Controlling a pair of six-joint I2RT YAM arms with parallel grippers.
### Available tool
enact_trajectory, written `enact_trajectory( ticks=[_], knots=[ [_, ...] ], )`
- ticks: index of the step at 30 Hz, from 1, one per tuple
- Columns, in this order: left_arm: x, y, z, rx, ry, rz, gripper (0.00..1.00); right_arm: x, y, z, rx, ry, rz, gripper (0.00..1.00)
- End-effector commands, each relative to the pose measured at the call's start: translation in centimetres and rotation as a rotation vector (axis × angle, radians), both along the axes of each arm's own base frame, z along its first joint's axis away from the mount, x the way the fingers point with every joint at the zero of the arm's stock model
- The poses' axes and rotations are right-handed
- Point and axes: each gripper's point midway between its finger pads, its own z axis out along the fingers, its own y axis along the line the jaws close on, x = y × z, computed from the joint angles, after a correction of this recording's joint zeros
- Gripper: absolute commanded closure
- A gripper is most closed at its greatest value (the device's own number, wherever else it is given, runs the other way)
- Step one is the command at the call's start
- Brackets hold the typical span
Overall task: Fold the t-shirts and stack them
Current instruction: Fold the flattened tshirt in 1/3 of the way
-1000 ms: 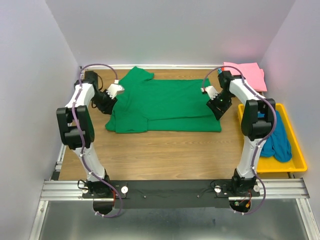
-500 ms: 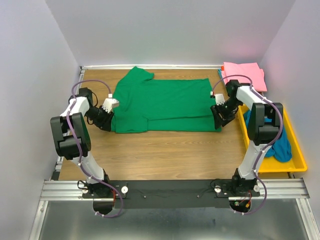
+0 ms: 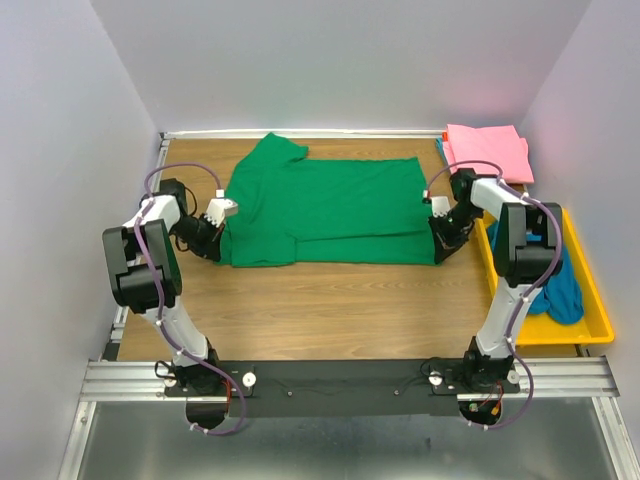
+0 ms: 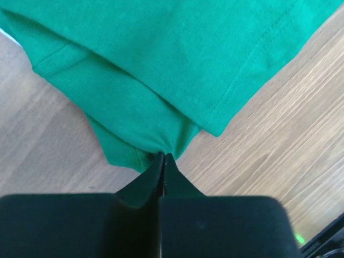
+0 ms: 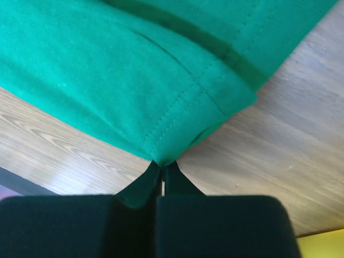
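Green t-shirt lies flat across the far half of the desk. Left pincer clamped tight on its near-left corner; right pincer clamped tight on its near-right corner. Pink t-shirt lies at the far right; teal t-shirt is bunched in the yellow tray.

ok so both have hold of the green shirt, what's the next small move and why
Probably pull both pinched corners together toward the front edge, then let go. The left gripper and right gripper are each shut on the green shirt at opposite near corners, and it otherwise lies flat.
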Motion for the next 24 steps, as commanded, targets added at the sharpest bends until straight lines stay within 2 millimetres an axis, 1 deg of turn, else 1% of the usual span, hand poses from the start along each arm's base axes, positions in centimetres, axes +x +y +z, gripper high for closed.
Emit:
enact_trajectory(
  ticks=[1, 5, 6, 8, 12, 15, 16, 17, 18, 19, 20, 21, 22, 23, 24],
  knots=[
    [-0.8, 0.8, -0.2, 0.000, 0.016, 0.036, 1.00, -0.8, -2.3, -2.0, -0.095, 0.020, -0.012, 0.99],
    [-2.0, 2.1, -0.3, 0.031, 0.033, 0.069, 1.00, -1.9, -2.9, -1.6, -0.117, 0.021, -0.003, 1.00],
    [-2.2, 2.2, -0.1, 0.038, 0.033, 0.070, 1.00, -2.0, -3.0, -1.3, -0.123, 0.011, 0.000, 1.00],
    [-2.7, 2.3, -0.4, 0.039, 0.042, 0.073, 1.00, -2.6, -3.3, -1.5, -0.138, 0.021, 0.017, 1.00],
    [-2.3, 2.4, -0.5, 0.041, 0.034, 0.087, 1.00, -3.0, -3.6, -1.6, -0.148, 0.026, 0.033, 1.00],
    [-2.1, 2.2, -0.3, 0.027, 0.031, 0.085, 1.00, -2.9, -3.5, -1.5, -0.143, 0.020, 0.037, 1.00],
    [-2.2, 2.1, -0.2, 0.023, 0.034, 0.076, 0.97, -3.0, -3.5, -1.2, -0.138, 0.024, 0.044, 0.91],
    [-2.2, 2.0, 0.1, 0.019, 0.033, 0.067, 0.89, -3.1, -3.2, -0.9, -0.122, 0.027, 0.043, 0.80],
    [-2.3, 1.9, 1.1, 0.013, 0.009, 0.040, 0.76, -3.3, -3.0, -0.1, -0.111, 0.021, 0.046, 0.69],
    [-2.4, 1.8, 1.8, 0.008, -0.008, 0.025, 0.72, -3.0, -2.8, 0.6, -0.101, 0.004, 0.049, 0.55],
    [-2.2, 1.8, 2.8, 0.009, -0.035, 0.007, 0.67, -2.8, -2.4, 1.4, -0.078, -0.017, 0.046, 0.54],
    [-2.7, 1.4, 4.2, 0.006, -0.061, -0.030, 0.67, -2.6, -2.1, 2.9, -0.062, -0.045, 0.049, 0.53],
    [-2.9, 1.2, 5.0, 0.010, -0.078, -0.055, 0.66, -2.3, -1.9, 3.7, -0.048, -0.063, 0.047, 0.53],
    [-3.6, 0.9, 5.9, 0.018, -0.086, -0.079, 0.65, -2.4, -1.2, 4.9, -0.012, -0.076, 0.044, 0.53],
    [-4.0, 0.7, 6.1, 0.027, -0.093, -0.099, 0.64, -2.4, -0.6, 5.6, 0.017, -0.085, 0.044, 0.53]
  ],
)
